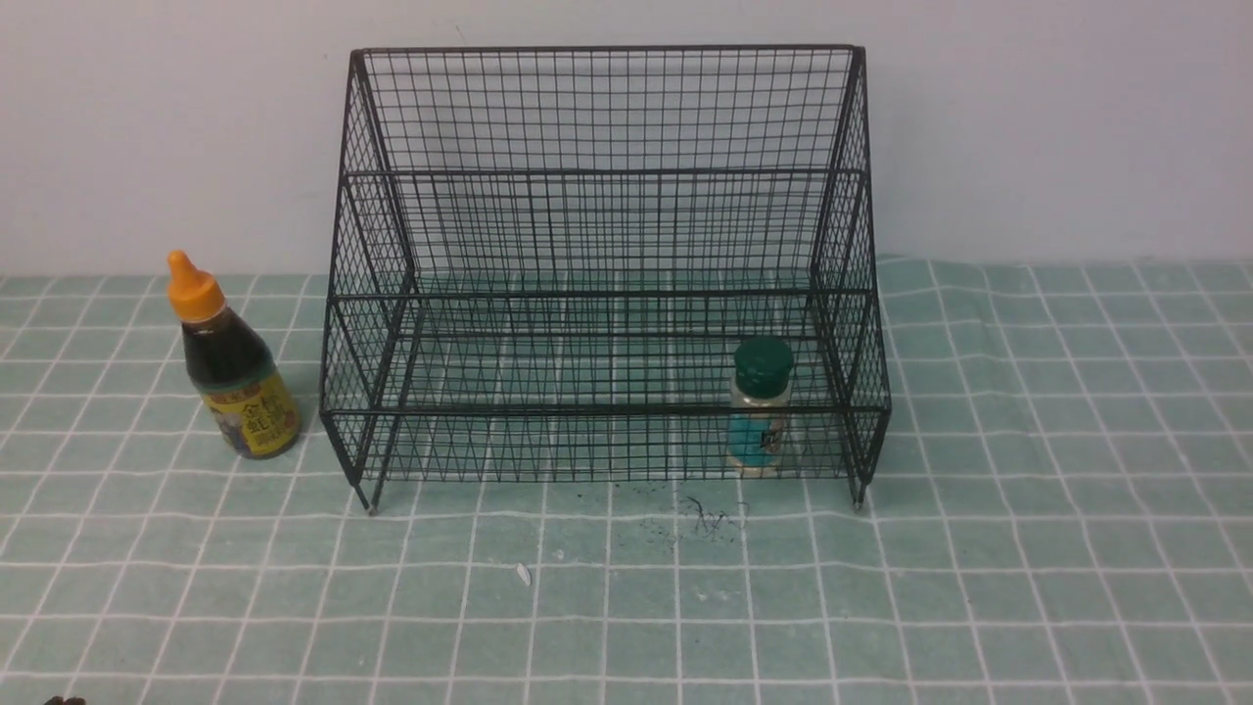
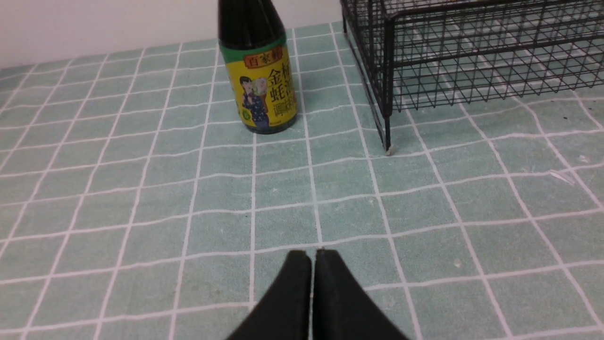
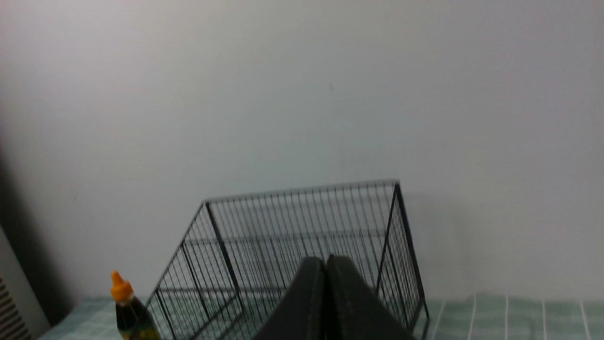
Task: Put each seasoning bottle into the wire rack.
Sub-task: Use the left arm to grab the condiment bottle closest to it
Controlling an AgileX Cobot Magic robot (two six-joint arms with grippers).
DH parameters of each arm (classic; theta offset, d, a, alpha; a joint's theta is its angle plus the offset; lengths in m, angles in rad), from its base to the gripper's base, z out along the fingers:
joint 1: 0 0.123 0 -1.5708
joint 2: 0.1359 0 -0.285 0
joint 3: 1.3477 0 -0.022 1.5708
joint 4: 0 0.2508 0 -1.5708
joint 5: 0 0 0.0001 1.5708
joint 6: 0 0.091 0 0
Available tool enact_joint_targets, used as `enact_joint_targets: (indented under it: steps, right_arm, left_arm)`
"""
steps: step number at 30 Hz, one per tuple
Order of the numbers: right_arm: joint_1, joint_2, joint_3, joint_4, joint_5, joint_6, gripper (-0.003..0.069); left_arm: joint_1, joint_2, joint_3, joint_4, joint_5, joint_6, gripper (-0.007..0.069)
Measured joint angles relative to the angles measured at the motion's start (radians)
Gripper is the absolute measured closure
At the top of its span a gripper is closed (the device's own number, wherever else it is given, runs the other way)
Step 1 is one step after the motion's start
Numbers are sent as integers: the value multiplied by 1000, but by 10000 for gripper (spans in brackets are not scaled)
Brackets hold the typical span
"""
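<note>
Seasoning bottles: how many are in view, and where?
2. The sauce bottle stands on the cloth left of the rack; the shaker jar stands inside the rack's lower tier, at its right end. None seems hidden.

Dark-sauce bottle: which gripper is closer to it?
Left. The left gripper faces the dark-sauce bottle across cloth; the right gripper views it small, from the opposite side of the wire rack.

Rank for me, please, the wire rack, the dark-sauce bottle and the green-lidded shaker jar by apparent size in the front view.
1. wire rack, by far the largest.
2. dark-sauce bottle.
3. shaker jar, shorter and slimmer, at roughly similar distance.
</note>
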Motion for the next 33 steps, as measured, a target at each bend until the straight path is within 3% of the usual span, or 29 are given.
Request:
enact_joint_targets:
  steps: [15, 19, 24, 26, 30, 33]
  right_arm:
    - [0, 42, 79, 20, -13, 8, 672]
    - [0, 42, 103, 42, -95, -93, 672]
    - [0, 42, 141, 250, -165, -405, 672]
    - [0, 42, 161, 288, -186, -472, 672]
    - [-3, 40, 207, 312, -210, -520, 672]
    - [-105, 17, 275, 315, -213, -528, 672]
  left_arm:
    - [0, 0, 0, 0, 0, 0, 631]
    - [0, 0, 0, 0, 0, 0, 631]
    - [0, 0, 0, 0, 0, 0, 631]
    - [0, 0, 0, 0, 0, 0, 631]
    - [0, 0, 0, 0, 0, 0, 631]
    - [0, 0, 0, 0, 0, 0, 631]
